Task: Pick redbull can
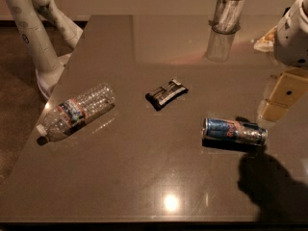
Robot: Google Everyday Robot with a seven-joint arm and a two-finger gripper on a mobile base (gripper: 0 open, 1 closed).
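— Where's the redbull can (pixel 234 130)?
— On its side near the right edge of the worktop (pixel 144 177), long axis running along the front edge.
— And the gripper (pixel 280 101)?
— Just beyond the can's right end, toward the far edge. Spread or closed, I can't tell.

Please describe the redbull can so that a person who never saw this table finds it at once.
On the dark table, look at the right side, close to the gripper at the right edge. There the redbull can lies on its side. It is slim metal, blue and silver, unlike the clear water bottle at left and the black packet mid-table.
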